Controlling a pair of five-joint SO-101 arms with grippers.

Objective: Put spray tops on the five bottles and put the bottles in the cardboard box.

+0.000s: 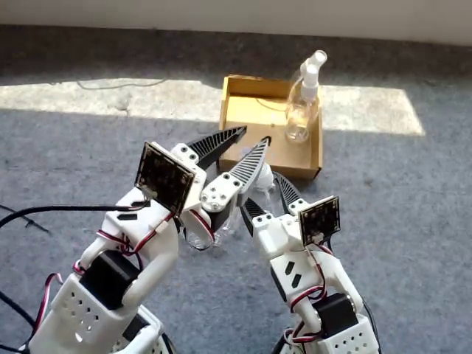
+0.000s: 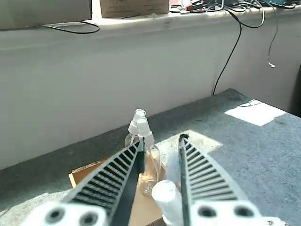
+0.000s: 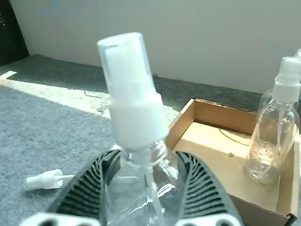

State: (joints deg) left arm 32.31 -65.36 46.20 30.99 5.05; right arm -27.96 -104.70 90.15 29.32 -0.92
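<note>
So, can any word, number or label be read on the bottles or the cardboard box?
None can be read.
Cardboard box: plain walls.
Held bottle, bottles inside it: no label.
Carton on the far ledge: print too blurred to read.

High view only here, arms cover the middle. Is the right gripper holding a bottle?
Observer: Yes. The right gripper is shut on a clear bottle, with a spray top on its neck.
Operator: Any loose tops around?
Observer: Loose spray tops lie on the carpet beside that gripper, outside the cardboard box.
Operator: Box looks like one bottle to me.
Observer: Two stand there, both topped: a front boxed bottle and a rear boxed bottle right behind it.
</note>
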